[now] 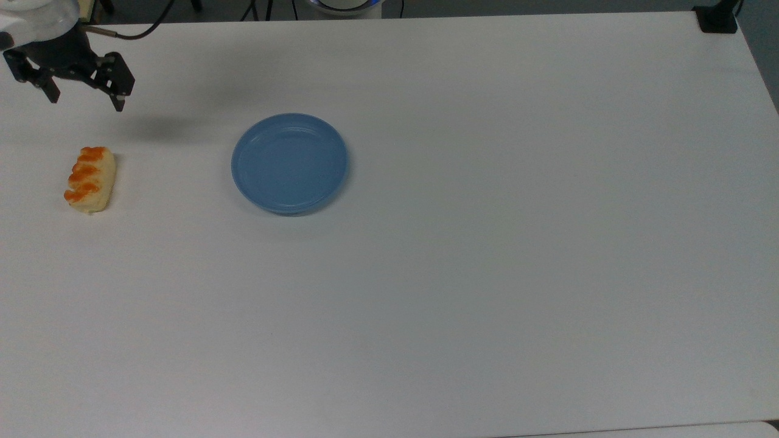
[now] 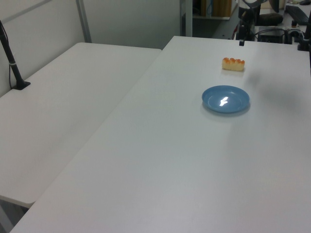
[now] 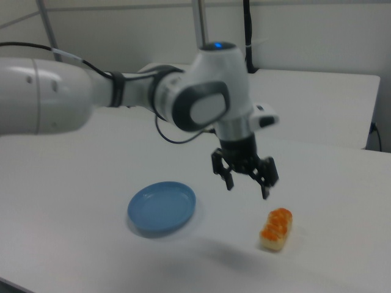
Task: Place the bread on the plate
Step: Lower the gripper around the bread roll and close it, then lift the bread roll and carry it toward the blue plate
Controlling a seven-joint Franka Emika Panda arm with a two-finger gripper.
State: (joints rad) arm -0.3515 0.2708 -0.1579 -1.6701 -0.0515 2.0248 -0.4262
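My gripper (image 1: 85, 100) hangs wide open and empty above the white table (image 1: 487, 274), near the bread roll (image 1: 90, 179); blue plate (image 1: 289, 163) bare.

White table (image 1: 487, 274): bread (image 1: 90, 179) and blue plate (image 1: 289, 163) on it, well apart.

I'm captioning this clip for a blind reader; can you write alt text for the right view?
A white robot arm holds its open tool above a bread roll on a white table. An empty blue plate sits to the right view's left of the roll.
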